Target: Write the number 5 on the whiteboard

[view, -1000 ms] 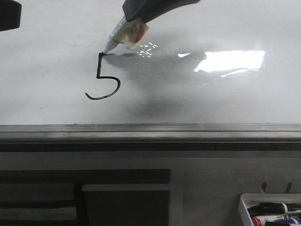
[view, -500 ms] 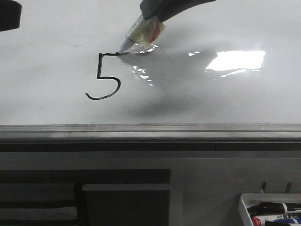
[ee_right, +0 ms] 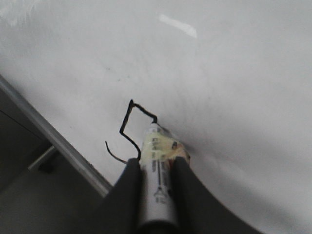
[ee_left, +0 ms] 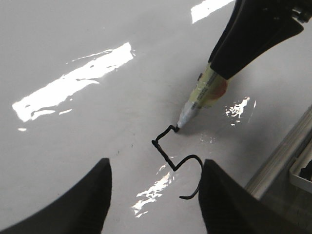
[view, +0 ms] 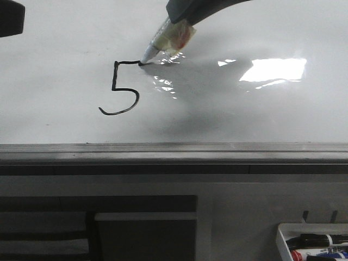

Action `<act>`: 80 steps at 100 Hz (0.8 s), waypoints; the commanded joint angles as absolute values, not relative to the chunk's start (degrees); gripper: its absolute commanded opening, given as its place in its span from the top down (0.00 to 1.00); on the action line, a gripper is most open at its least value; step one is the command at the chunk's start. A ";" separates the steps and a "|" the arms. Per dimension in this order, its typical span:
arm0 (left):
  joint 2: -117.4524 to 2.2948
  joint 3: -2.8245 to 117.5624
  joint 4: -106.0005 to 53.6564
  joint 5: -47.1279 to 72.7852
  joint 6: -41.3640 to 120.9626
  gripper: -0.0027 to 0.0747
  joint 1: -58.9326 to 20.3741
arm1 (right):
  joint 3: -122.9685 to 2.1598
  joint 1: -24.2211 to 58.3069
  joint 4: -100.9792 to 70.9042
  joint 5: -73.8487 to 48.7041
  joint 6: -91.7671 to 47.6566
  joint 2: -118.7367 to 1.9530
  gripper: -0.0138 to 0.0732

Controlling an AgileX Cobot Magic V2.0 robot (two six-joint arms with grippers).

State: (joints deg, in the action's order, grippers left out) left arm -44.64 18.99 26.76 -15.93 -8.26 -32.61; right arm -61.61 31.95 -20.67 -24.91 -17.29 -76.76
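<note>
The number 5 (view: 122, 89) stands in black on the whiteboard (view: 54, 109), with its top bar, vertical stroke and hooked belly. My right gripper (view: 187, 13) is shut on a white marker (view: 163, 38) wrapped in yellowish tape; the marker tip touches the board at the right end of the top bar. In the right wrist view the marker (ee_right: 157, 170) sits between the two fingers, below and to the right of the 5 (ee_right: 130, 131). My left gripper (ee_left: 156, 195) is open and empty, hovering over the board near the 5 (ee_left: 175, 156); the marker (ee_left: 202, 100) shows there too.
A grey metal strip (view: 174, 152) edges the board's near side. A small white tray (view: 283, 239) with several markers sits at the lower right. Bright glare (view: 274, 70) lies on the board right of the 5. A dark object (view: 10, 17) shows at the top left.
The right gripper moved the marker tip to the right along the top of the 5, drawing the short top bar. The left gripper has not visibly moved.
</note>
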 commanded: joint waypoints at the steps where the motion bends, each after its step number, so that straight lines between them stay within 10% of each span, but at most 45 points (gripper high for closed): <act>1: -44.51 20.56 29.48 -21.62 -8.85 0.49 -32.96 | -63.27 34.91 -19.79 -23.63 -19.15 -73.64 0.90; 80: -62.23 23.27 35.82 -29.26 -8.85 0.52 -38.66 | -63.27 45.64 -16.63 -31.48 -19.52 -73.24 0.90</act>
